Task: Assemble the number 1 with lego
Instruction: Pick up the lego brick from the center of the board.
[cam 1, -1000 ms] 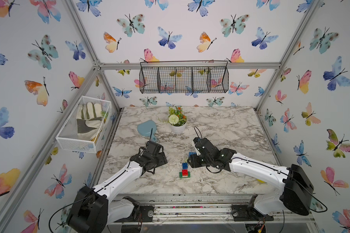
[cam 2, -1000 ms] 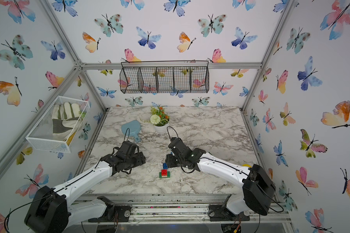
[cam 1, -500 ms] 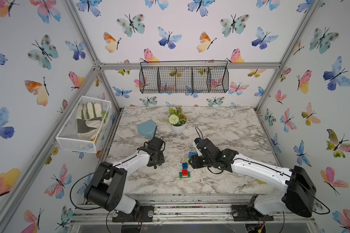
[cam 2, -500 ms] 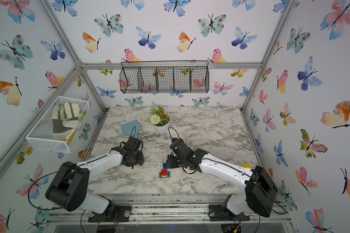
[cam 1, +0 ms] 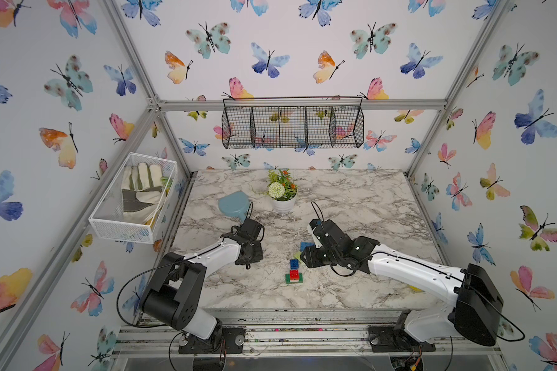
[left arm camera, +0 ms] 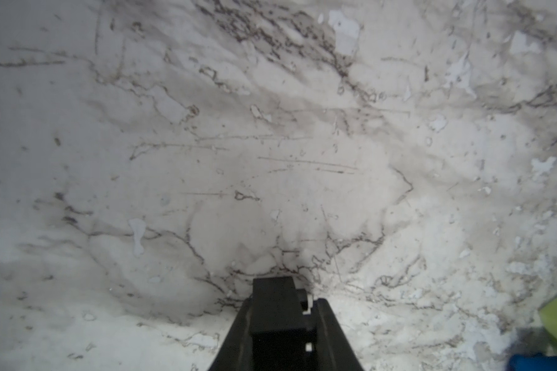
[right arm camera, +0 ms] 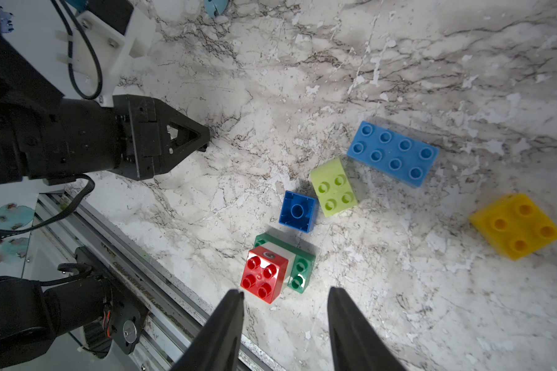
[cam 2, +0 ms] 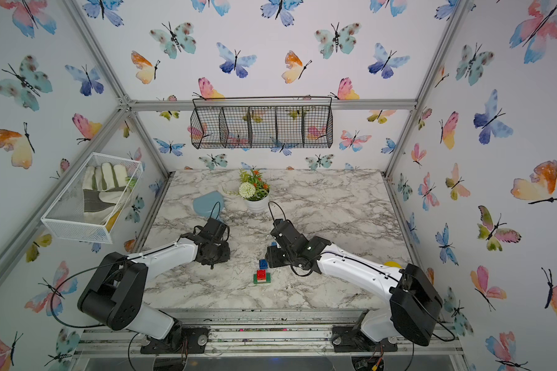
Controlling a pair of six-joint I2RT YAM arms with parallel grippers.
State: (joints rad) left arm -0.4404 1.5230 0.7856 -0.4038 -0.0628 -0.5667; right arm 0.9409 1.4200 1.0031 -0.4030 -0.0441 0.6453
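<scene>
In a top view the left end effector had come down left of the lego stack on the bench. Left wrist: it had closed on a black brick. Right wrist: the right end effector hung half-spread, empty, beside loose bricks, likely next.

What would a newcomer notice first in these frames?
The butterfly wallpaper covers every wall. Next come the bright bricks near the front of the marble table: a red brick stacked on a white brick and a green brick, with a dark blue brick, lime brick, long blue brick and yellow brick loose nearby. The right hand is open close by the stack; the left hand is shut.
</scene>
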